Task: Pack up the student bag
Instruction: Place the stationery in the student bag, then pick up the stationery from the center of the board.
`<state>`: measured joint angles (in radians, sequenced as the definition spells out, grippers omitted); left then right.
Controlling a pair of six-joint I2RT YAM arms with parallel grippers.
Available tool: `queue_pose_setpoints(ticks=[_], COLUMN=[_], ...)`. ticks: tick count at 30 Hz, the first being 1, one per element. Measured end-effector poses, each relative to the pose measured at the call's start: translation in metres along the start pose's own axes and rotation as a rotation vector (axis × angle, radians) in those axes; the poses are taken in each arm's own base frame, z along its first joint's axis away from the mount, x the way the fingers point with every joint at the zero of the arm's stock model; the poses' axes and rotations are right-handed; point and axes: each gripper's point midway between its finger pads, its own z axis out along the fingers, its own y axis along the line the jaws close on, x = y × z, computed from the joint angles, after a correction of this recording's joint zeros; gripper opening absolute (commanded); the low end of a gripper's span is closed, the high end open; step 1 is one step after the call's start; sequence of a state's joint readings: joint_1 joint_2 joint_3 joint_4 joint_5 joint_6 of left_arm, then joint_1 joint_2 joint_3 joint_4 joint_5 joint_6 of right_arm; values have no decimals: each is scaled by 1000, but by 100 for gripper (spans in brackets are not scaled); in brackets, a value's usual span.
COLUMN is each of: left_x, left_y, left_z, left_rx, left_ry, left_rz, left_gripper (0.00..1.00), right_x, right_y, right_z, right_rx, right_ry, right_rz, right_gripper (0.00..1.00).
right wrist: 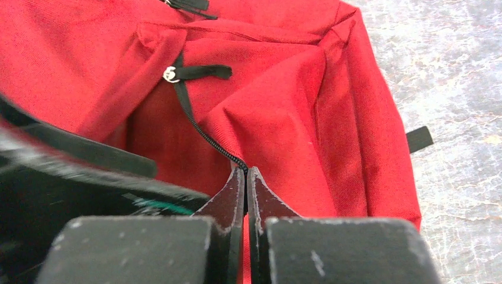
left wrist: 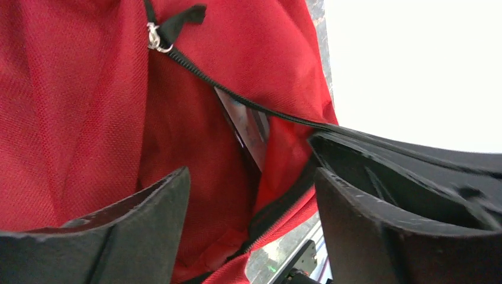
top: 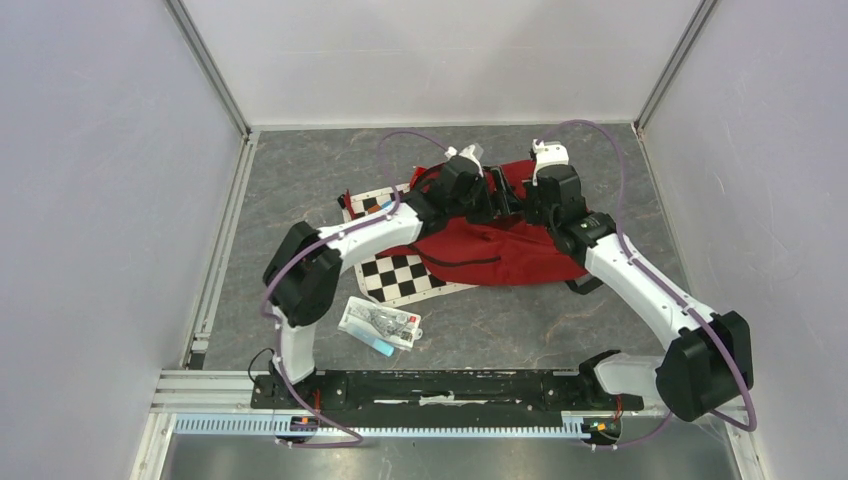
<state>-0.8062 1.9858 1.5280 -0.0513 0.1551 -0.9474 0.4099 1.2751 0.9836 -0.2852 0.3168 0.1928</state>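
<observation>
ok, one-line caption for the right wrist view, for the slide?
Right claw shut on the zipper edge of the red student bag on a grey marbled table.

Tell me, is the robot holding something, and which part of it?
The right end effector pinches the red bag at its opening's edge, right by the zipper. The left end effector is open and holds nothing.

The overhead view is lit evenly and softly from above; only faint shadows are seen. Up and right of the left gripper (left wrist: 250,177), the wall (left wrist: 414,59) is blown out white. Ahead of the right gripper (right wrist: 246,177), the backpack (right wrist: 284,89) is rendered sharp, while the foreground to that gripper's left is smeared.
</observation>
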Motion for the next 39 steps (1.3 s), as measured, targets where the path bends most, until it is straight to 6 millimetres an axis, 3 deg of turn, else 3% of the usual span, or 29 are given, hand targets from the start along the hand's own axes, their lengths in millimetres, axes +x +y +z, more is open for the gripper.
queue_pose_setpoints(ticks=[5, 10, 14, 18, 23, 28, 32, 36, 39], left_x=[-18, -44, -46, -24, 9, 41, 74, 87, 101], left_y=[-2, 28, 53, 98, 177, 233, 248, 249, 259], left_z=[-47, -112, -150, -183, -232, -266, -287, -306, -311], left_rx=[-28, -133, -205, -328, -550, -708, -761, -771, -794], left_ry=[-101, -207, -241, -218, -181, -142, -106, -133, -126], left_rz=[86, 111, 98, 58, -77, -221, -280, -320, -352], left_gripper=[99, 100, 99, 100, 100, 100, 91, 76, 73], right_x=[9, 23, 28, 26, 25, 26, 30, 33, 37], right_y=[2, -9, -10, -10, -9, -7, -7, -6, -3], right_z=[-2, 1, 1, -1, -2, -2, -2, -1, 1], right_rx=[-23, 7, 6, 0, -8, -17, -18, -25, -41], right_ry=[12, 37, 46, 39, 35, 38, 46, 50, 50], right_rz=[7, 12, 12, 14, 12, 11, 6, 5, 6], right_gripper=[0, 0, 3, 9, 10, 10, 10, 9, 9])
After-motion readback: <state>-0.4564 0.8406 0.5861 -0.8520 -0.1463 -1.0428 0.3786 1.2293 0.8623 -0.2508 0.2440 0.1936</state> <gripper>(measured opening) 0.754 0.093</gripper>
